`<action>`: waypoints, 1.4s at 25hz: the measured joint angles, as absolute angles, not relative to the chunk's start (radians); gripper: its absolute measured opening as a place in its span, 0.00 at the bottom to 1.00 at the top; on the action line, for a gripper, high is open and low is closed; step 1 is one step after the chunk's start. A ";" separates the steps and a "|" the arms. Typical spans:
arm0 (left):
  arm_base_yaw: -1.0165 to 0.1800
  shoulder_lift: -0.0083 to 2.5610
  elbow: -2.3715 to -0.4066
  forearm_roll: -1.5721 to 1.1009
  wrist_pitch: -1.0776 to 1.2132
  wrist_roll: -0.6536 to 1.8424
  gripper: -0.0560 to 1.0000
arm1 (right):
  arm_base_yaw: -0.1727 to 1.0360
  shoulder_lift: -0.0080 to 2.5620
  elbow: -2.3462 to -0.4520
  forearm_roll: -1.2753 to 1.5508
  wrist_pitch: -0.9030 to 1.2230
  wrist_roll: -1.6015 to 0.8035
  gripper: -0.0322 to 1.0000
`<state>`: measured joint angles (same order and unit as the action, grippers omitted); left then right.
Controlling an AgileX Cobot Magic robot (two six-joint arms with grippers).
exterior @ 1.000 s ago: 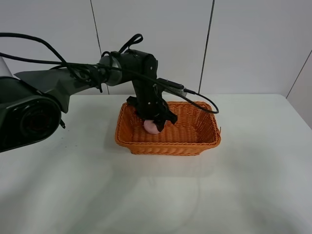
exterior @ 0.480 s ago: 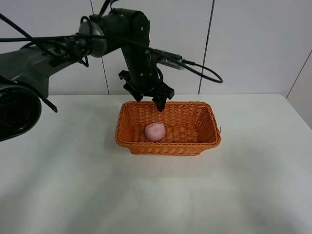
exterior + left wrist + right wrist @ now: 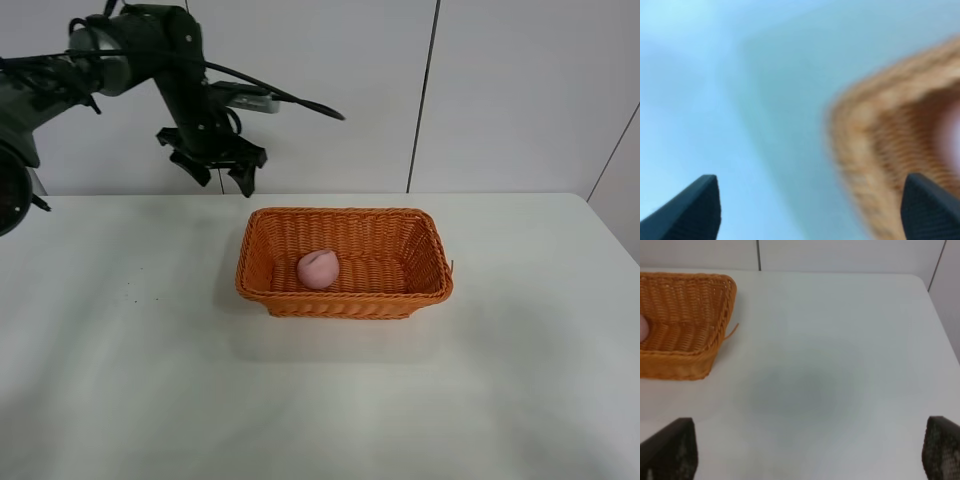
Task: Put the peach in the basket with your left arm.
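Note:
The pale-pink peach [image 3: 318, 269] lies inside the orange wicker basket [image 3: 430, 285], toward its left side. My left gripper [image 3: 216, 173] hangs open and empty in the air above the table's far edge, up and to the left of the basket. The left wrist view is blurred; it shows the two fingertips [image 3: 695, 205] spread wide, a corner of the basket [image 3: 865, 150] and a pink edge of the peach [image 3: 952, 135]. The right gripper [image 3: 805, 452] is open; the right wrist view shows the basket's end [image 3: 690, 315] and a sliver of the peach [image 3: 642, 330].
The white table [image 3: 150, 380] spreads around the basket. A white panelled wall [image 3: 500, 90] stands behind it. The left arm's black cable [image 3: 290, 98] loops above the basket's far left corner. A loose wicker strand [image 3: 732, 330] sticks out of the basket's right end.
My left gripper has let go of the peach, risen out of the basket and swung up and to the left. The peach stays lying in the basket.

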<state>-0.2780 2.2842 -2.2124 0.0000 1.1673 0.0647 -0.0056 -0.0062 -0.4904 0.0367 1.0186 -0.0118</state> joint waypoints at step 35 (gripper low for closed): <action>-0.028 1.398 -0.999 -0.050 1.159 0.068 0.77 | -0.006 -0.006 -0.490 0.037 1.019 -0.012 0.70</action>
